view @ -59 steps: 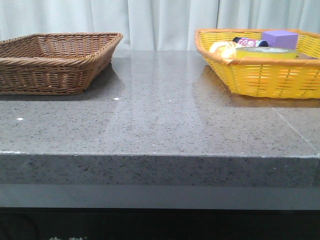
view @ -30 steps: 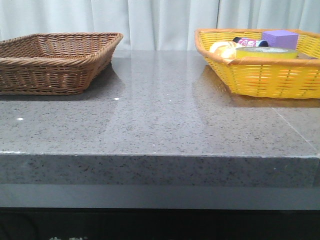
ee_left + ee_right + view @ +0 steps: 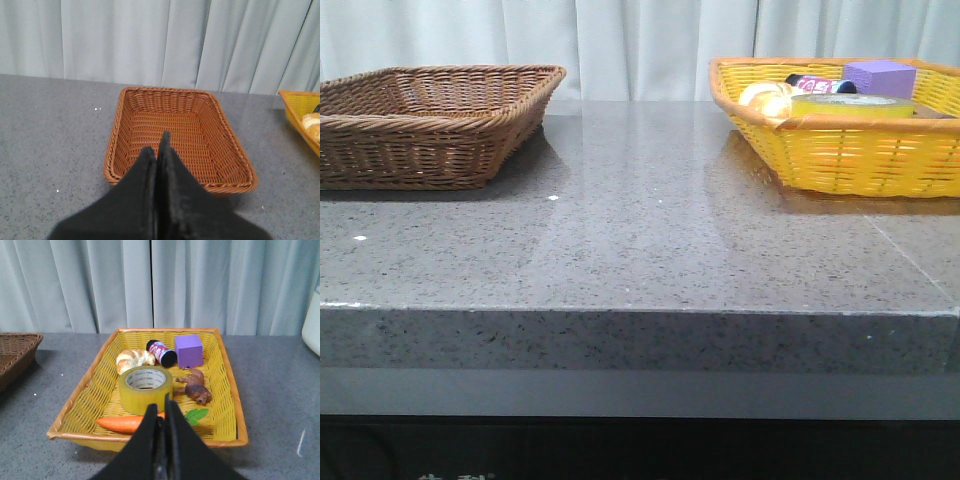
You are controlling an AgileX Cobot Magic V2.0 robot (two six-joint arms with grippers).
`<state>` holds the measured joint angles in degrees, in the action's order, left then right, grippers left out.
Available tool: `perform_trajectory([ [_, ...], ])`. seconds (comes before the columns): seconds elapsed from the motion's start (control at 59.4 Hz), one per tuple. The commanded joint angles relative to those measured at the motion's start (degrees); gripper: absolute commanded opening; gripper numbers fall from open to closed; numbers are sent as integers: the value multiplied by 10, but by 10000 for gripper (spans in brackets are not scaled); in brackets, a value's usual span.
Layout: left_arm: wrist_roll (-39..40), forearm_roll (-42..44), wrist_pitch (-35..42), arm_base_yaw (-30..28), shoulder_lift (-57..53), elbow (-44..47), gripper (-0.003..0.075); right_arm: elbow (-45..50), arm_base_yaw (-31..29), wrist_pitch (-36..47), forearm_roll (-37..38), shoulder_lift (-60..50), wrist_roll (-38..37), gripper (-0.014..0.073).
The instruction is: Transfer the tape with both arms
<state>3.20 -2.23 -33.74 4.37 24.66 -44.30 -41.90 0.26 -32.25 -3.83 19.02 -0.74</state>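
Pale grey curtains behind, a speckled grey stone table in front. On the left, a brown wicker basket with nothing visible inside; on the right, a yellow basket holding several things. Neither arm visible from the front.

In the right wrist view, the tape lying flat in the yellow basket's near half, hole facing up, so its axis upright and its rim offering 2 opposite walls to pinch. Directly ahead of the right gripper, just beyond the tips, with an orange carrot lying crosswise between tips and roll. Behind the roll, a bread-like bun, a small dark can and a purple cube; beside it, a brown toy animal.

Right fingers pressed together, holding nothing. Left gripper likewise pressed together, empty, held high, short of the brown basket.

Clearly nearer the right arm, well apart from the left. Likely first need: spreading the right fingers, then coming down over the roll's rim while clearing the carrot.
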Motion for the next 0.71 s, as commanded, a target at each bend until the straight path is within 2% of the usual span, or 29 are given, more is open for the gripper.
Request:
perform_trajectory([
  [0.0, 3, -4, 36, 1, 27, -19, -20, -20, -3, 28, 7, 35, 3, -67],
  [0.438, 3, -10, 26, 1, 88, -19, -19, -11, -3, 3, 7, 117, 3, -67],
  [0.505, 3, -7, 16, 1, 103, -19, -5, -11, -3, -6, 7, 130, 3, -44],
  [0.539, 3, -7, 13, 1, 111, -19, 30, -11, -3, -10, 7, 136, 3, 1],
  [0.623, 3, -4, 12, 1, 124, -19, 170, -11, -3, -12, 7, 144, 3, 184],
  [0.69, 3, -2, 12, 1, 131, -19, 375, -11, -3, -10, 7, 149, 3, 379],
])
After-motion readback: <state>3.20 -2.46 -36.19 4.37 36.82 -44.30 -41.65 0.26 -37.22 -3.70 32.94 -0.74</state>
